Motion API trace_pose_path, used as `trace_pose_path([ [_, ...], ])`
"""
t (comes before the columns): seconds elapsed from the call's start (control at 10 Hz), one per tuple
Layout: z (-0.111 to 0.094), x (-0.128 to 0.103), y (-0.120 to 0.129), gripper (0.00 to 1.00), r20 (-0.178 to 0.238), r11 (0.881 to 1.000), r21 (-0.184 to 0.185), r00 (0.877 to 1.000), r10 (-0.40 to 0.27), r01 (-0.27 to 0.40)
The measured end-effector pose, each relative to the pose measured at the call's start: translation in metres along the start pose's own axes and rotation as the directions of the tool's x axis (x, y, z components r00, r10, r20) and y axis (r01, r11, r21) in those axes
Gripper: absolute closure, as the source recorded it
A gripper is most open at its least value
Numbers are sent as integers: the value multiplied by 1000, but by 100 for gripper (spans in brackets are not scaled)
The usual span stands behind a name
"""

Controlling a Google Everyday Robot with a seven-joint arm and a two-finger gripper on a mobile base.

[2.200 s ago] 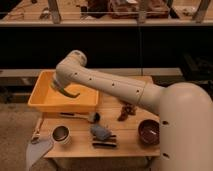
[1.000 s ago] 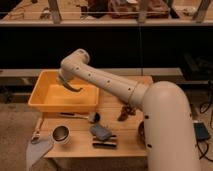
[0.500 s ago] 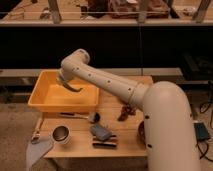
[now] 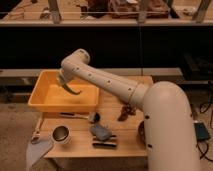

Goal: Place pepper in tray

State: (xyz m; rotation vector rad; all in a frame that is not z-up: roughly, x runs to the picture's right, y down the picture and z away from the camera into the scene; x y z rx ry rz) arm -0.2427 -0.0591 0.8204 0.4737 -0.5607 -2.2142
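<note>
Pepper [image 4: 74, 90]: a slender, curved, dark green piece, which we see at the tip of the gripper [image 4: 68, 86], just below it and over the inside of the tray [image 4: 42, 102]. Whether it is in the gripper's hold we cannot say, since how wide the jaws stand we cannot tell.

Handling, as we judge it: light, fairly stiff along its length, with a smooth skin that may slip. A hold across the thick upper end suits it best, and gentle pressure should be enough. It is not fragile and should stand a short drop.

Tray: large, deep, yellow-orange, directly under and around the gripper; its floor looks bare where we can see it.

Arm [image 4: 107, 82]: white, reaching in from the gripper's right, its bulky base filling the lower right of the view.

Table [image 4: 80, 145]: wooden, and it bears the tray.

Below the gripper, beyond the tray's near wall:
- a metal cup [image 4: 61, 134]
- a grey-blue object [image 4: 101, 133] on a dark base
- a thin dark utensil [image 4: 80, 116]

Lower right of the gripper: a small reddish-brown item [image 4: 126, 112].
</note>
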Motion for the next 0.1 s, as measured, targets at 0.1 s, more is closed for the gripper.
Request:
trace_pose_path([
  [0.1,0,0,0,20,0,1000,0,1000,0,0],
])
